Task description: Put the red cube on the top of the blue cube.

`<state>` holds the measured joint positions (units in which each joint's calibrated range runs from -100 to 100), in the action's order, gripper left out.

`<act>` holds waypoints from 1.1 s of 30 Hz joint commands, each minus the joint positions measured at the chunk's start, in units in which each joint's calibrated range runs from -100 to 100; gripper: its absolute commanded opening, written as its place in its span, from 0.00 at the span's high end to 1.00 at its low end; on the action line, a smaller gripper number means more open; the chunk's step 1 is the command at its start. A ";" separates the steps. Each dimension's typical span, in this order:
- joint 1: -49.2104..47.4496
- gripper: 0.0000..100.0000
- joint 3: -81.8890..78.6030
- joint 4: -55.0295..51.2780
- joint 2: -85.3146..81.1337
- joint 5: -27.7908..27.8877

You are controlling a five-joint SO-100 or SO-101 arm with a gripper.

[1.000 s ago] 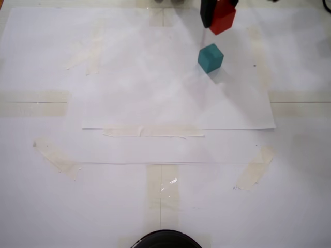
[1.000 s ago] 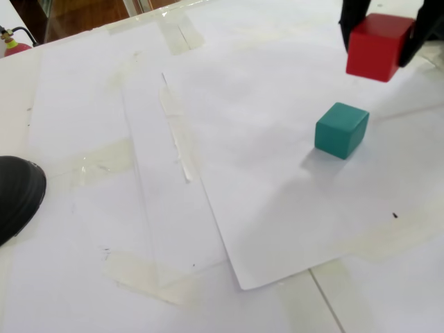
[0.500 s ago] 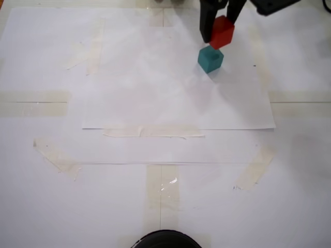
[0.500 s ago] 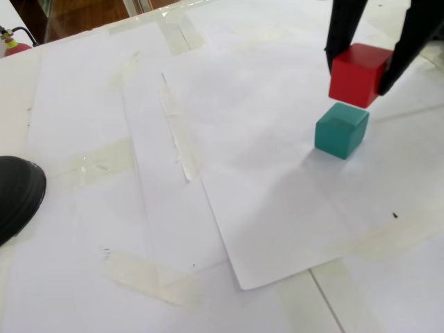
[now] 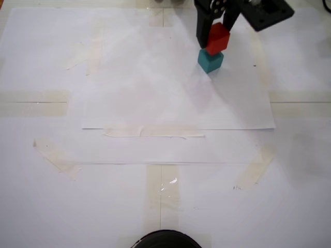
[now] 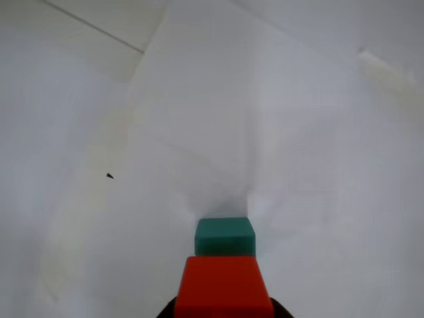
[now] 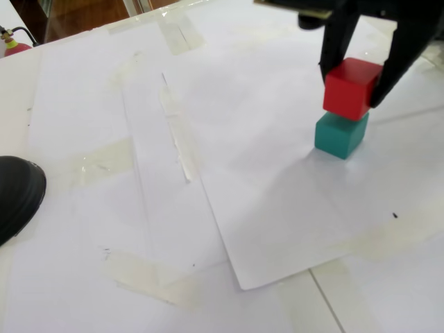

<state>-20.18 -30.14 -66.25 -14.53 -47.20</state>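
The red cube (image 7: 351, 88) is held between the black fingers of my gripper (image 7: 350, 87), which is shut on it. It sits directly over the blue cube (image 7: 340, 135), a teal block on the white paper, and the two look stacked with their faces touching or nearly so. In a fixed view from above, the red cube (image 5: 216, 37) covers the far part of the blue cube (image 5: 210, 61) near the top right, gripper (image 5: 215, 36) around it. The wrist view has the red cube (image 6: 223, 285) at the bottom edge with the blue cube (image 6: 224, 236) just beyond it; the fingers are mostly hidden there.
White paper sheets (image 5: 155, 93) taped down with beige tape strips (image 5: 152, 132) cover the table. A dark round object (image 7: 17, 194) sits at the left edge in a fixed view, and shows at the bottom edge (image 5: 165, 239) in the other. A red item (image 7: 14, 45) lies far top left.
The gripper has come down and toward the teal cube with the red cube, from hovering above and beyond it to holding the red cube just over its top.
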 commanded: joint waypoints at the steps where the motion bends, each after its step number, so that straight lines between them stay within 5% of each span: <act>1: 0.95 0.90 0.04 1.31 -0.06 -0.20; 24: 1.48 0.89 -3.04 5.95 1.74 0.44; 33: 1.10 0.77 -3.68 6.28 1.40 -0.24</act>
<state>-19.30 -33.85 -60.07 -12.54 -47.06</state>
